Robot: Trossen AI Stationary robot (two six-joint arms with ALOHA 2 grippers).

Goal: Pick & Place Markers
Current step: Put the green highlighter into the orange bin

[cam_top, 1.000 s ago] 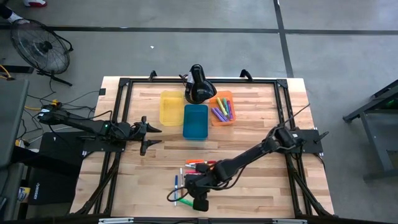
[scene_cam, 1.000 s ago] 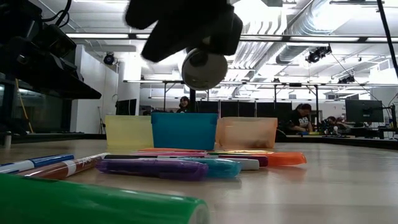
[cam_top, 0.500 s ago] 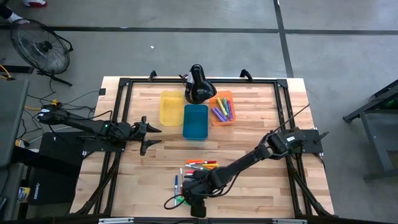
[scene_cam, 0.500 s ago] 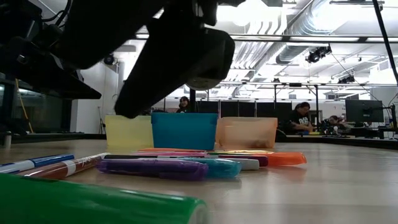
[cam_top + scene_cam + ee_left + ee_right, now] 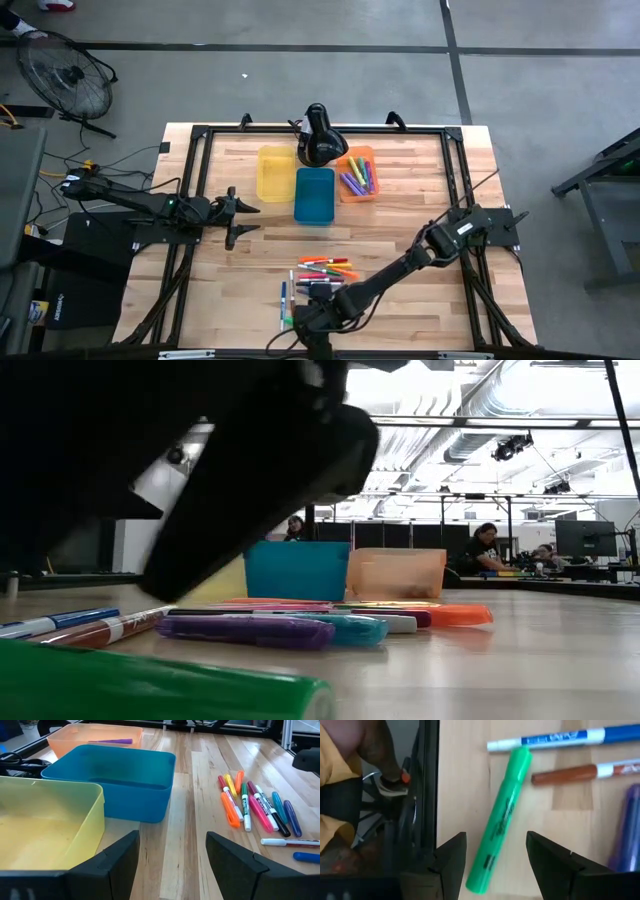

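Several markers (image 5: pixel 322 268) lie flat on the wood near the table's near edge, also visible in the left wrist view as a fan of markers (image 5: pixel 250 805). A green marker (image 5: pixel 502 820) lies closest to the near edge, beside a blue-and-white one (image 5: pixel 555 739) and a red-brown one (image 5: pixel 570 772). My right gripper (image 5: pixel 495 870) is open and hovers above the green marker's near end, one finger on each side, without touching it. In the low view it is a dark mass (image 5: pixel 230 480) over the green marker (image 5: pixel 150 685). My left gripper (image 5: pixel 238 218) waits open at the table's left.
Three bins stand in a row toward the far edge: yellow (image 5: pixel 275 172), blue (image 5: pixel 314 195) and orange (image 5: pixel 357 175), the orange one holding several markers. A black camera stand (image 5: pixel 320 138) rises behind them. The black table frame (image 5: pixel 427 795) runs along the near edge by the green marker.
My right gripper has moved toward the table's near edge, coming down over the green marker; in the low view it has grown to cover the yellow bin. The markers have stayed where they were.
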